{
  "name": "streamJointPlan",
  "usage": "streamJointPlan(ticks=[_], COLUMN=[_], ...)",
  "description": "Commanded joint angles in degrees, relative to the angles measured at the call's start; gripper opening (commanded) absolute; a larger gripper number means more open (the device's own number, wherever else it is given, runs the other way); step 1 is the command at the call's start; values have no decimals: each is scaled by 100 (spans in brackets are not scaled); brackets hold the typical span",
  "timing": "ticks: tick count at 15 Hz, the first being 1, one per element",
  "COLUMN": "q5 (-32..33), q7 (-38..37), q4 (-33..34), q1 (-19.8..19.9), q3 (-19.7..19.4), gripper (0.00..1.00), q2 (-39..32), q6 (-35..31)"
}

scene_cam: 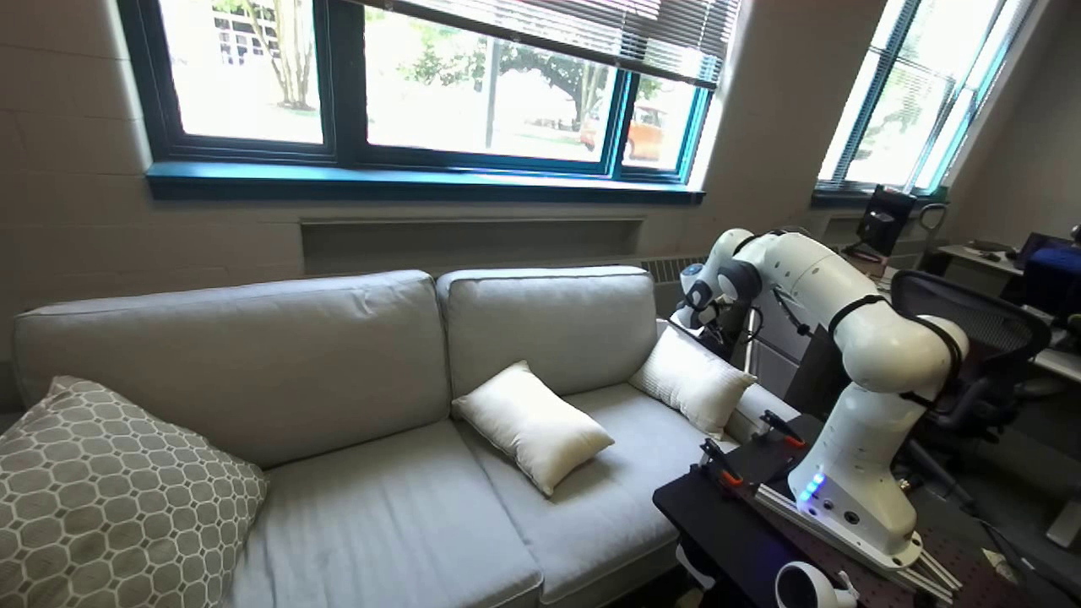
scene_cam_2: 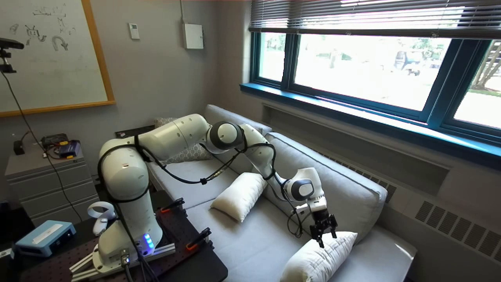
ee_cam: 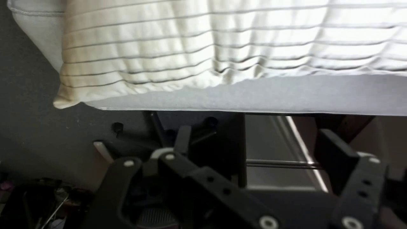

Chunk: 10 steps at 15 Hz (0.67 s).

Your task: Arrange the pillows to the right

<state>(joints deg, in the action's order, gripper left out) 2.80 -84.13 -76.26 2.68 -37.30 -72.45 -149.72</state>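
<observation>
One cream-white pillow (scene_cam: 534, 424) lies tilted on the sofa's middle seat; it also shows in an exterior view (scene_cam_2: 239, 196). The second cream-white pillow (scene_cam: 692, 378) leans at the armrest end, as an exterior view (scene_cam_2: 319, 258) also shows. Its pleated face fills the top of the wrist view (ee_cam: 190, 44). My gripper (ee_cam: 258, 147) is open with nothing between its fingers. In the wrist view the fingers are apart from the pillow, past the armrest edge. In an exterior view the gripper (scene_cam_2: 328, 237) overlaps the pillow's upper part; contact cannot be told there.
The grey sofa's armrest (scene_cam: 770, 409) borders the second pillow. A larger grey patterned pillow (scene_cam: 127, 498) is at the sofa's far end. The robot's black table (scene_cam: 718, 515) with clamps (scene_cam: 720, 460) stands against the sofa front. A light grey cabinet (ee_cam: 270, 140) is beyond the armrest.
</observation>
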Motion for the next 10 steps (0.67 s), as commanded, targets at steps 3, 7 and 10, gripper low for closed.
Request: streamJointPlan(ticks=[3, 7, 10], q5=[-272, -312, -428], q7=[298, 742, 1302], q4=[-726, -946, -1047], q1=[-243, -188, -131], q3=[543, 1343, 2117], gripper=[100, 100, 100], q2=[1120, 1733, 2054], q6=[-869, -1239, -1239])
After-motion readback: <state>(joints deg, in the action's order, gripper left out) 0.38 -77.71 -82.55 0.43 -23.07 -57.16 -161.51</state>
